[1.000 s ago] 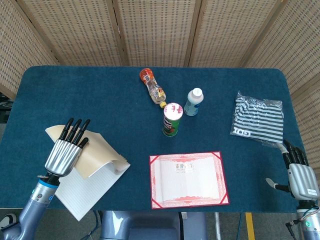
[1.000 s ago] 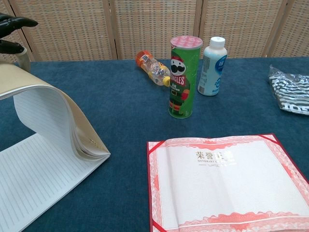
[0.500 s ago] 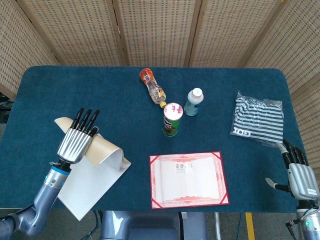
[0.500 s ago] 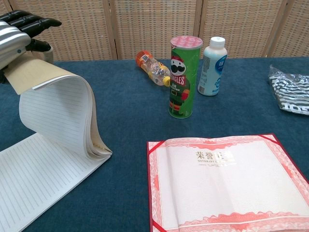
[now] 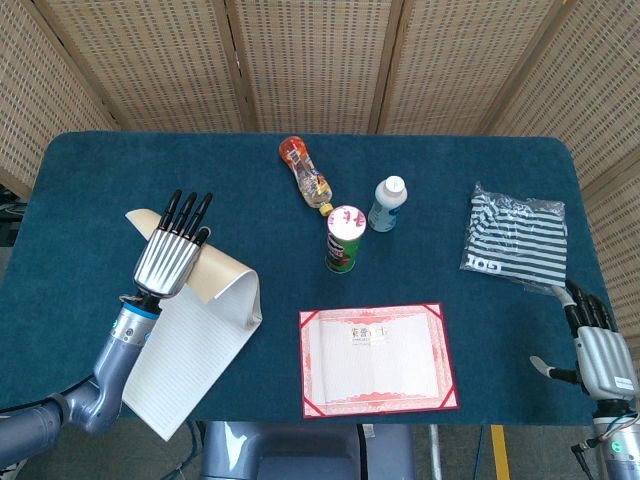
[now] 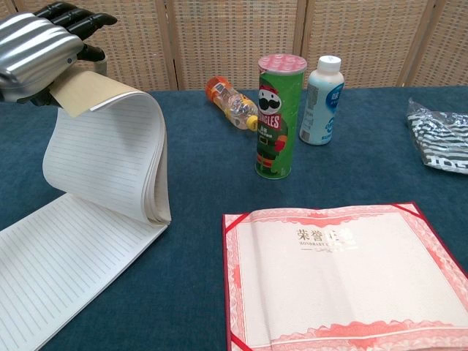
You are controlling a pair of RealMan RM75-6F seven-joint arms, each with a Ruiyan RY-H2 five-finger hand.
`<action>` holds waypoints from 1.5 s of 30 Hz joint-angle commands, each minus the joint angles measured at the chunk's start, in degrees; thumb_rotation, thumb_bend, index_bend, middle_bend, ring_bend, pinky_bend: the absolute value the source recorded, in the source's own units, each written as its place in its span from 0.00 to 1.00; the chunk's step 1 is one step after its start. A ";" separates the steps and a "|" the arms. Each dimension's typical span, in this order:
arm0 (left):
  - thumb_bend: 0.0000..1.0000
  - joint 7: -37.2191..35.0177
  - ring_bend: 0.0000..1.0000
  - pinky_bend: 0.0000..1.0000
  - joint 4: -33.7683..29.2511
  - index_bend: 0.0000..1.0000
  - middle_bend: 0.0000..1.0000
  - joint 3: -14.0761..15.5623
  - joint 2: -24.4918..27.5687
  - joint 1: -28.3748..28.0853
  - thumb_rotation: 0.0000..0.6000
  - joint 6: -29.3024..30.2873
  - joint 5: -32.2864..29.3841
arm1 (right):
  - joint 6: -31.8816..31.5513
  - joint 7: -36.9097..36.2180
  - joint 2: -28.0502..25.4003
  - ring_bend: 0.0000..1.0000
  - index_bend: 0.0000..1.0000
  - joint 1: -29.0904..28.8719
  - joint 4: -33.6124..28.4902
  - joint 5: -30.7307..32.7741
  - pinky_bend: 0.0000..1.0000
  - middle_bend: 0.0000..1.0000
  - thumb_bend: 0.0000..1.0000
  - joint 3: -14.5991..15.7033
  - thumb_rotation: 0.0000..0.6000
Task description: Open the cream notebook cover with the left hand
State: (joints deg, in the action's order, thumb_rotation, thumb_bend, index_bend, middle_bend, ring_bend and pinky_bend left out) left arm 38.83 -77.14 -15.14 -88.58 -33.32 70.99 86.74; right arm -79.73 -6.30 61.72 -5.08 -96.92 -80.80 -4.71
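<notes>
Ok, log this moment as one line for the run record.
left hand: holds cream cover, pages arched | notebook: lined page exposed | right hand: idle at table edge, holding nothing | certificate: flat

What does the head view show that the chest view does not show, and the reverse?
Only the head view shows the right hand at the table's edge and the whole striped bag. Only the chest view shows the ruled lines on the lifted pages. Both show the left hand holding the cream cover, the Pringles can and the red certificate.

Pringles can [image 6: 278, 117] — "PRINGLES"; certificate [image 6: 344, 274] — gold "荣誉证书"; striped bag [image 5: 516, 240] — "LOT".
</notes>
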 commanded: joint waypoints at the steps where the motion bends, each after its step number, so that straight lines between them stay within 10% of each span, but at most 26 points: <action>1: 0.67 -0.65 0.00 0.00 2.48 0.82 0.00 -0.98 -1.43 -1.63 1.00 -1.11 -1.43 | 0.12 -0.17 -0.01 0.00 0.03 -0.04 -0.07 0.07 0.00 0.00 0.05 -0.01 1.00; 29: 0.62 -3.39 0.00 0.00 23.97 0.73 0.00 -4.17 -11.98 -11.85 1.00 -5.03 -10.98 | 1.46 -1.84 -0.38 0.00 0.03 -0.49 -0.58 0.84 0.00 0.00 0.05 -0.11 1.00; 45: 0.44 -1.31 0.00 0.00 31.89 0.22 0.00 -2.63 -15.62 -12.23 1.00 -4.22 -13.22 | 1.15 -2.55 -0.40 0.00 0.03 -0.38 -0.60 0.66 0.00 0.00 0.05 -0.13 1.00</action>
State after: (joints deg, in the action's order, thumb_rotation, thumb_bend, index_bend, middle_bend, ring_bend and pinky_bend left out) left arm 36.78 -45.97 -17.84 -103.73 -45.55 67.09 74.18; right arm -78.58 -8.84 61.32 -5.46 -97.53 -80.14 -4.84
